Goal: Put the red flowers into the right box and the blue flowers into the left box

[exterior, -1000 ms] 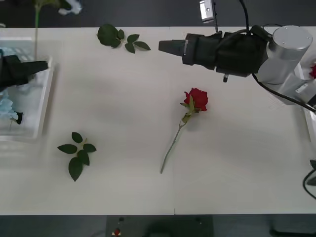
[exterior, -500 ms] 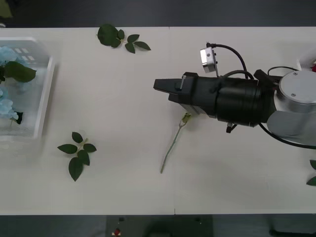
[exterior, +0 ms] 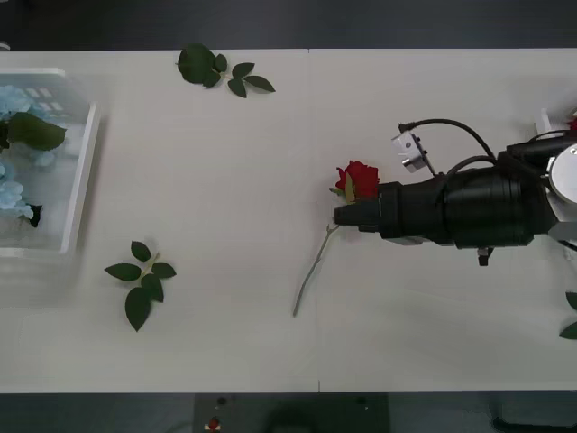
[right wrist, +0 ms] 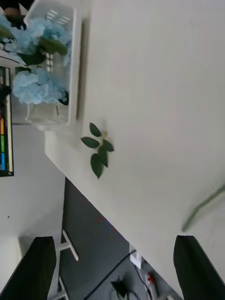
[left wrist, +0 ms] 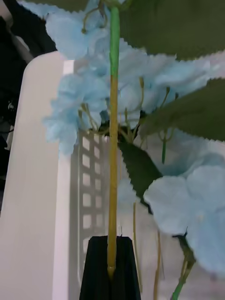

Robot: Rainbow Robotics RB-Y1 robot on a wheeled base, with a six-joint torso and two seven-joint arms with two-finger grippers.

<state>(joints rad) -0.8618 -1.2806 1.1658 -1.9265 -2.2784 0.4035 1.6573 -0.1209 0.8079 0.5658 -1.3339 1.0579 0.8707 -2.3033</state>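
1. Half a second ago the black right gripper (exterior: 343,215) hid the bloom; now it sits lower, at centre right of the front view, fingers spread well above the deep red rose (exterior: 360,179), not yet closed.
2. That rose lies on the white table (exterior: 225,198); it seems the last red flower left.
3. At the left edge, the slotted white plastic basket (exterior: 83,171) holds the fluffy pale blue flower clusters (exterior: 13,101).
4. Over that basket, the left gripper (left wrist: 111,265) pinches one blue flower's yellow-green stem (left wrist: 112,154).
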